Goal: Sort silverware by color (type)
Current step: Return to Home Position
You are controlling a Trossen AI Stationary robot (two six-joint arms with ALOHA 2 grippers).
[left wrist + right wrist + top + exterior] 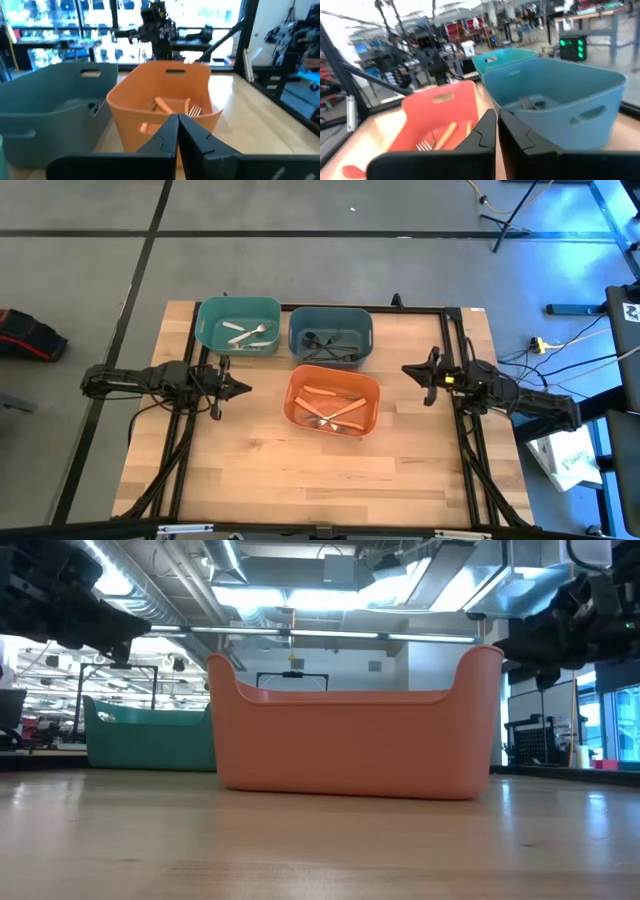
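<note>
Orange forks (335, 410) lie in the orange bin (292, 402); other silverware (250, 333) sits in the teal bin (238, 302) and blue-grey bin (330, 311) behind it. We see the left gripper (240, 389) and right gripper (408, 369) flanking it, closed and empty; a wide swing could clip it.

A teal bin (204, 330) with white forks (250, 333), a blue-grey bin (294, 335) with black forks (335, 342), an orange bin (292, 402) with orange forks (335, 410)

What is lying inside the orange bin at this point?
Orange-handled forks lie crossed on the floor of the orange bin, seen from above. They overlap, so the exact count is unclear. From table height the bin's wall hides them entirely.
</note>
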